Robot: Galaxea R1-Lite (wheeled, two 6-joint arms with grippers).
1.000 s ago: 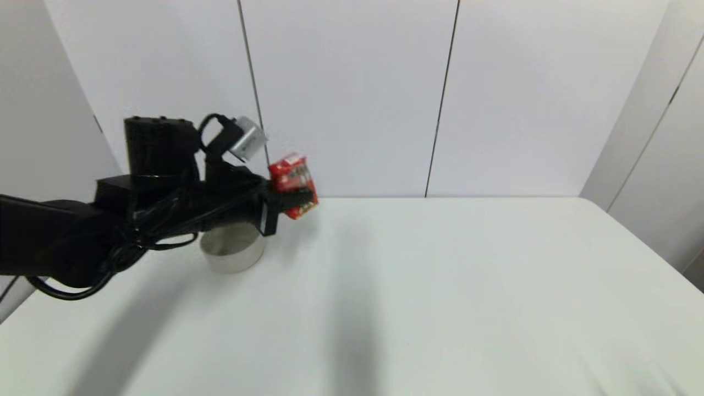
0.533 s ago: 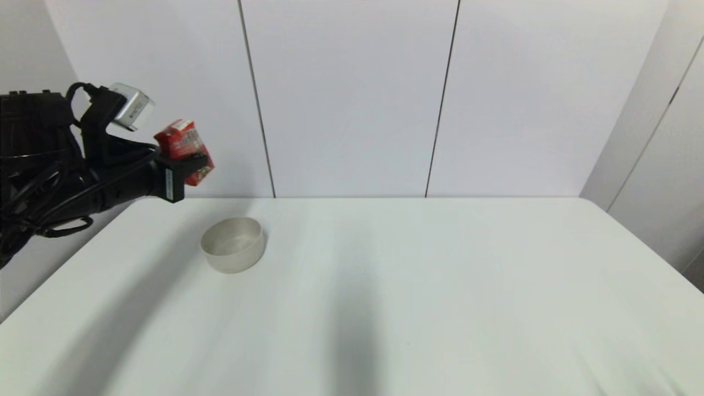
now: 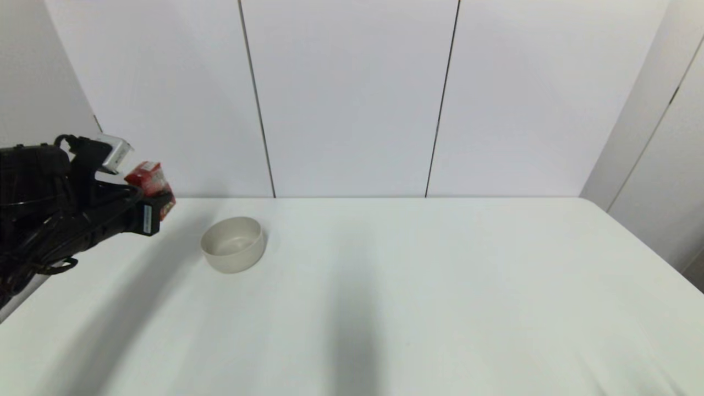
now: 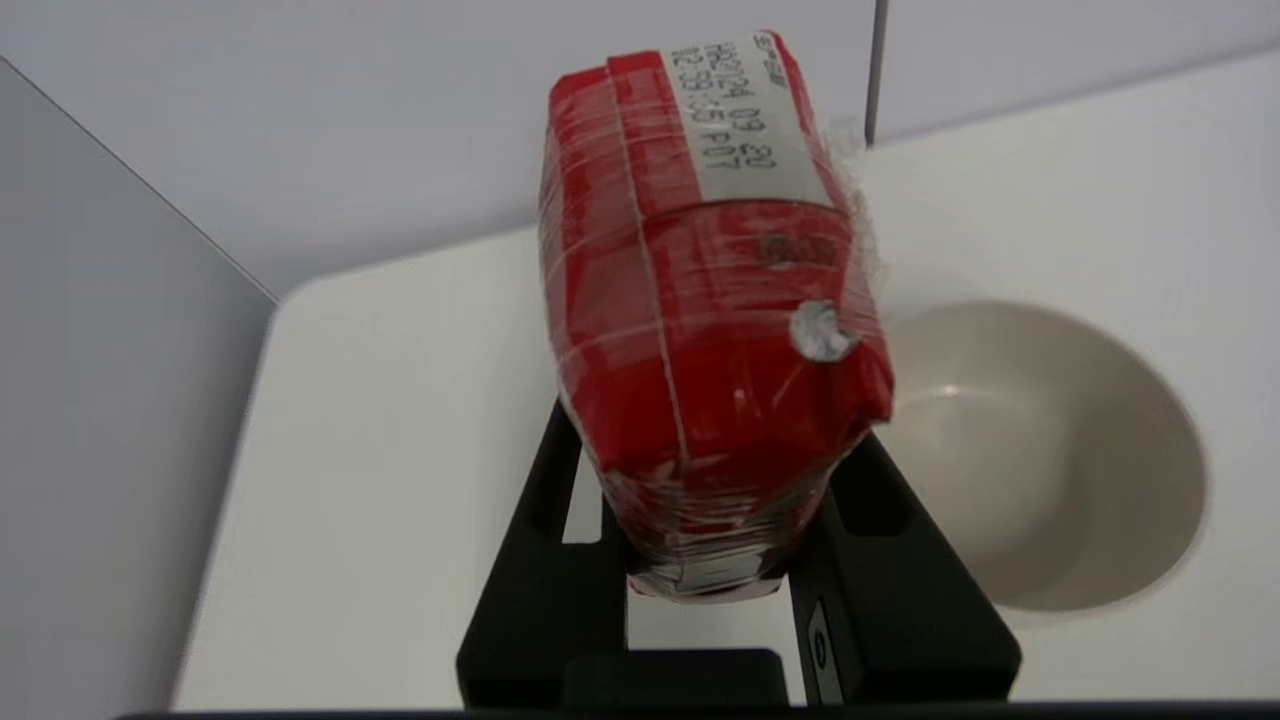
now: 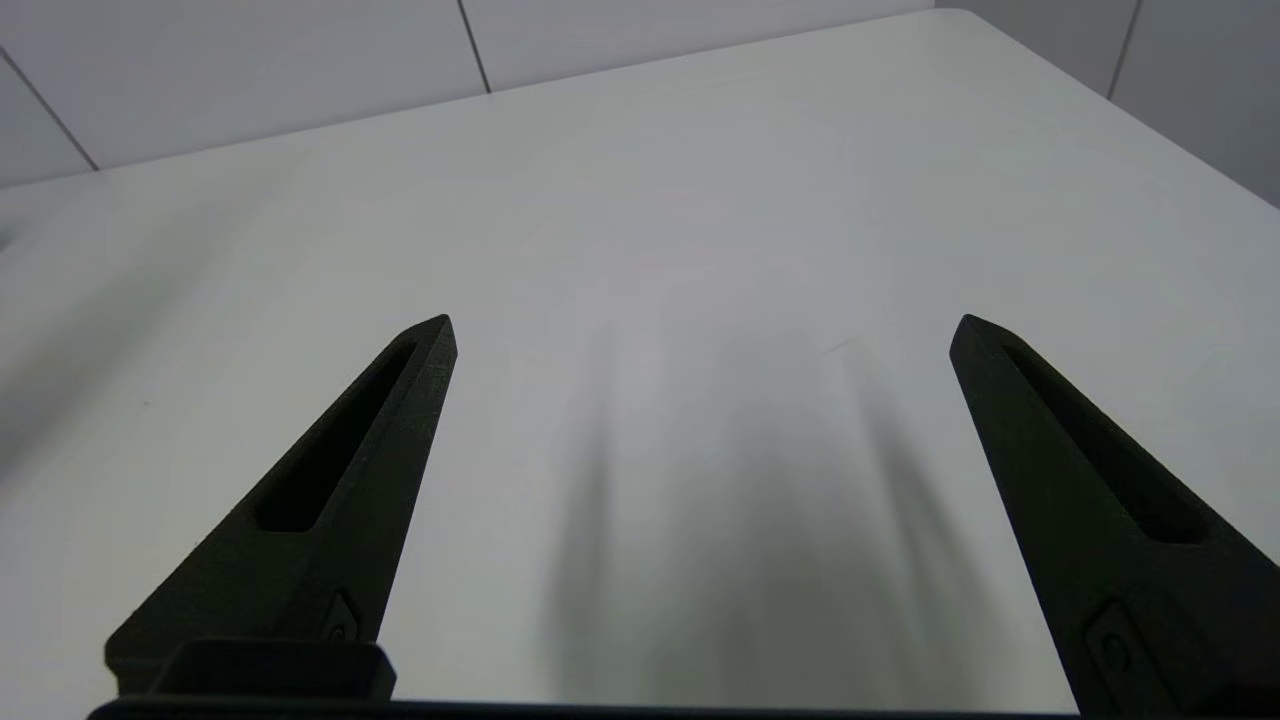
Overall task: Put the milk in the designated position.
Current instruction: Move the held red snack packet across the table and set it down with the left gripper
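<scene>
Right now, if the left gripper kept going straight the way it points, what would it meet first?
Probably bare table beside the bowl, near the far-left corner. The left gripper holds the milk above it, pointing forward and down. Depth is unclear.

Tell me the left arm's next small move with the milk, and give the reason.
Probably lower it straight down. The left claw is shut on the milk, holding it tilted in the air over bare table left of the bowl, so it isn't placed yet.
</scene>
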